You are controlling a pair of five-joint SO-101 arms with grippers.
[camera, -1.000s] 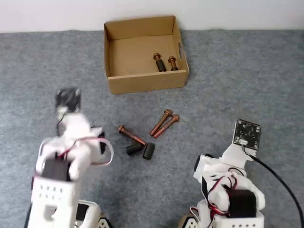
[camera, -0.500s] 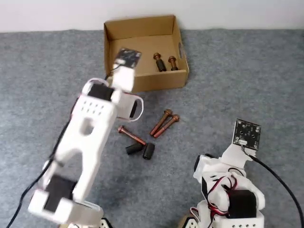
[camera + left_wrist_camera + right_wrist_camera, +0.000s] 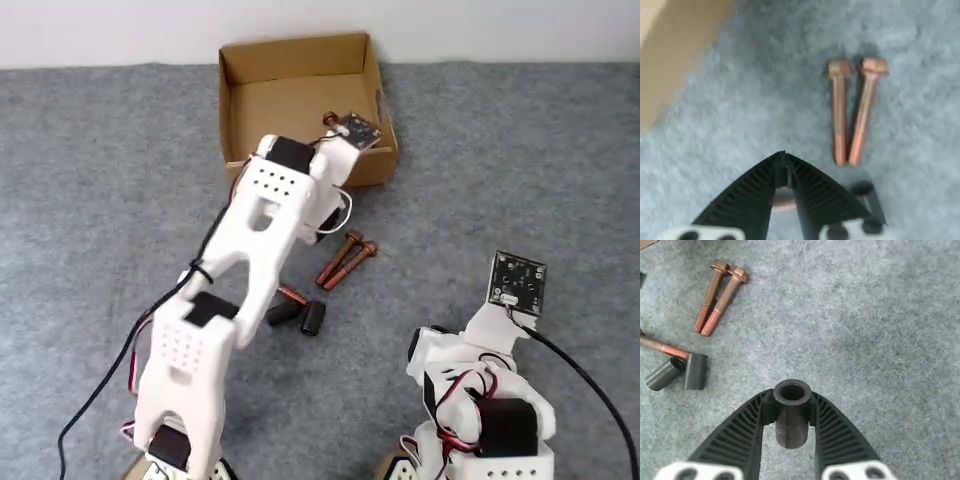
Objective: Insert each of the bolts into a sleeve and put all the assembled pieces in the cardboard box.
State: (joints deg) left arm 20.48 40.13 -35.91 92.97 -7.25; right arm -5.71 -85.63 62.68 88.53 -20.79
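**L gripper shut over the bolts; R gripper clamped on a sleeve**

Overhead cam: grey carpet (image 3: pixel 520 150) w/ two white arms. Your L arm (image 3: pixel 250 250) stretches from the near left up to the front wall of the box (image 3: pixel 280 100), its wrist above that wall's right end. Your R arm (image 3: pixel 480 400) sits folded at near right, well apart from the loose parts.

Two bolts (image 3: pixel 338 260) (image 3: pixel 353 265) lie side by side on the carpet in front of the box. Nearer you, a 3rd bolt (image 3: pixel 292 296) pokes out from under the L arm. Two loose sleeves (image 3: pixel 283 313) (image 3: pixel 313 318) lie just beside it. Inside the box, one bolt head (image 3: pixel 330 120) shows next to the L arm's cam board.

L wrist cam: L gripper (image 3: pixel 785 159) hangs over the carpet, black fingers together at the tips. A copper blur (image 3: pixel 784 200) shows thru the gap behind the tips; can't tell what it is. Beyond the tips lie the two bolts, close together, heads away from the gripper. The box wall is a tan wedge at one corner.

R wrist cam: R gripper (image 3: pixel 791 407) is clamped on a dark sleeve (image 3: pixel 791 427), open bore facing the cam, over bare carpet. Farther off you see the two bolts, the 3rd bolt and the loose sleeves. The 3rd bolt's threaded end is right by one sleeve.
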